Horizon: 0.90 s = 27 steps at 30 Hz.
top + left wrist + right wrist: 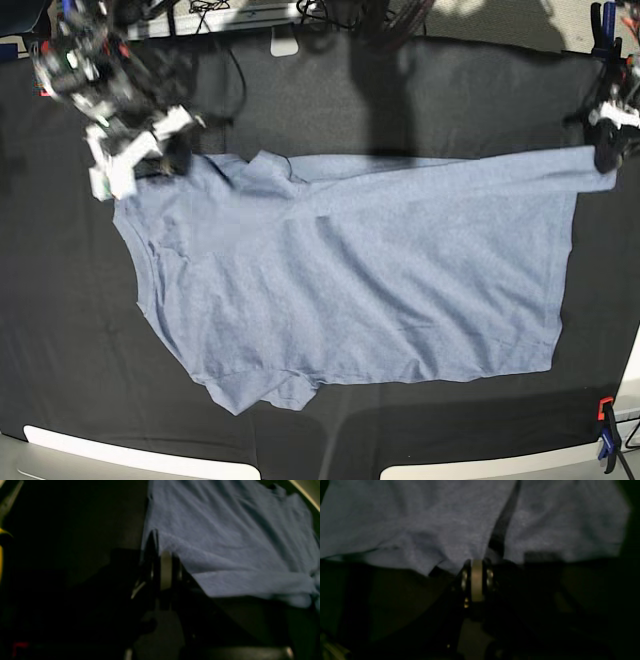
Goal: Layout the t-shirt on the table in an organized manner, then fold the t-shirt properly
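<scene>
The t-shirt [360,270] lies spread across the tabletop [60,330], its long axis running 9 to 3 o'clock. The right hand [150,160] pinches its 10 o'clock corner; the left hand [606,158] pinches the 2 o'clock corner, both clamped on cloth, stretching that far edge.

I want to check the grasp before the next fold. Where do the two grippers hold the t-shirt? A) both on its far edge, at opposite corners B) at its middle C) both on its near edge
A: in the base view the right gripper and left gripper pinch opposite far corners of the t-shirt.
</scene>
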Motion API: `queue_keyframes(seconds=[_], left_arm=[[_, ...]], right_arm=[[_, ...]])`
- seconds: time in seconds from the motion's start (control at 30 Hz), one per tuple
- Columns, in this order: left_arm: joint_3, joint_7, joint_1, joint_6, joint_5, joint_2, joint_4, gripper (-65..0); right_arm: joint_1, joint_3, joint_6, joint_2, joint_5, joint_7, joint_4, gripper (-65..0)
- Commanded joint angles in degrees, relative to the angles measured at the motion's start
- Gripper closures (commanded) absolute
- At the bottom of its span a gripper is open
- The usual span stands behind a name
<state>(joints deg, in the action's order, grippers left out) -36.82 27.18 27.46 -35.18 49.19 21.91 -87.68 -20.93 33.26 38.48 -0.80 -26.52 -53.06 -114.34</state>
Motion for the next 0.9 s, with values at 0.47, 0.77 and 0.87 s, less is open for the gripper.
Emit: queue_keyframes(seconds=[0.47,0.77,0.87], left_arm=[[-12.44,12.7,10.34,-4.82,20.52,1.11,-0.81,0.0],[-12.59,12.68,13.33,-4.82,19.89,1.11,-0.81,0.0],[-12.59,12.68,13.33,-4.82,19.87,1.14,-0.81,0.0]], right_arm=[[-19.89,9.18,1.52,0.31,-18.84,-4.57,-14.56,0.0],[-27.74,9.16,1.52,-4.42,-21.81,-6.73,-20.66,0.0],[-27.67,9.16,1.52,-5.14,-21.77,-7.85,-20.66,0.0]])
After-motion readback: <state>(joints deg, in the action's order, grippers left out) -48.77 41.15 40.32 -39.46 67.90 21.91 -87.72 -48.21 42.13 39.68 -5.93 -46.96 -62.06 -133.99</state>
